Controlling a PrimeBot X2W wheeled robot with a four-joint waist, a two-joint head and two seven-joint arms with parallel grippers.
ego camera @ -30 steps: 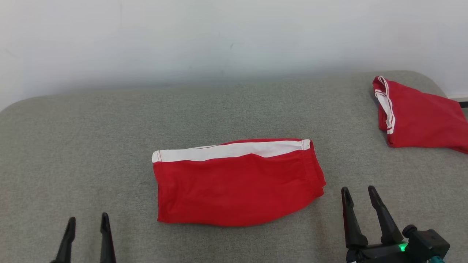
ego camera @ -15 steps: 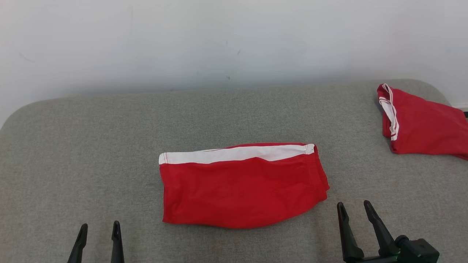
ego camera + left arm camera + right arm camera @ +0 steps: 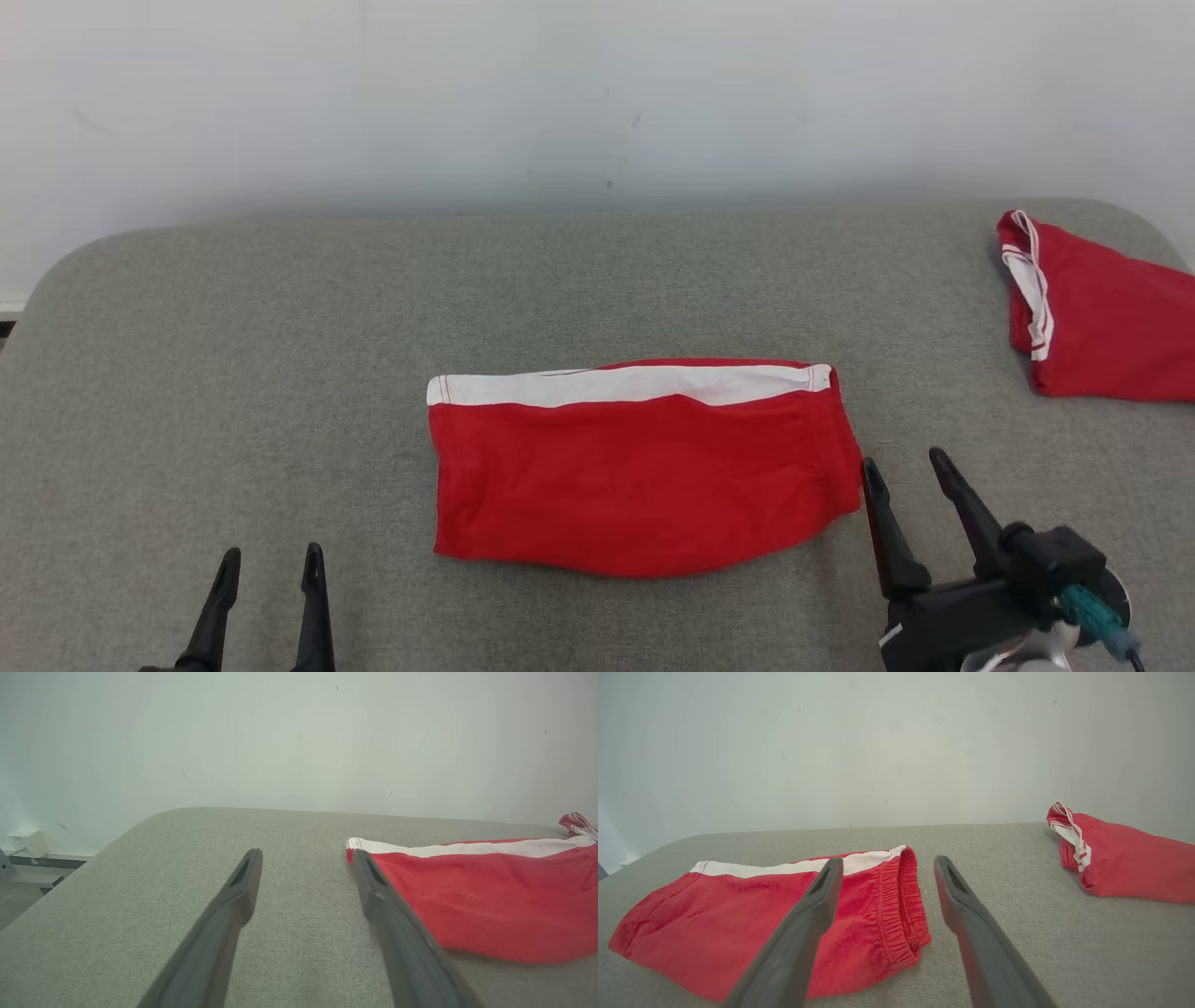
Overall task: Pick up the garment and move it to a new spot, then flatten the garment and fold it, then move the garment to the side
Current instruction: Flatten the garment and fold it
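The red garment (image 3: pixel 644 476) lies mid-frame on the grey table (image 3: pixel 233 373). Another red cloth (image 3: pixel 1102 327), maybe shorts, sits upper right. The left gripper (image 3: pixel 272 551) and right gripper (image 3: pixel 902 458) hold their fingers apart, empty.

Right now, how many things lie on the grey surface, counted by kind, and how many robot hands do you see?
Red shorts with a white stripe: 2 (folded shorts in the middle, other shorts at the far right)
Robot hands: 2 (left hand, right hand, both open)
Total: 4
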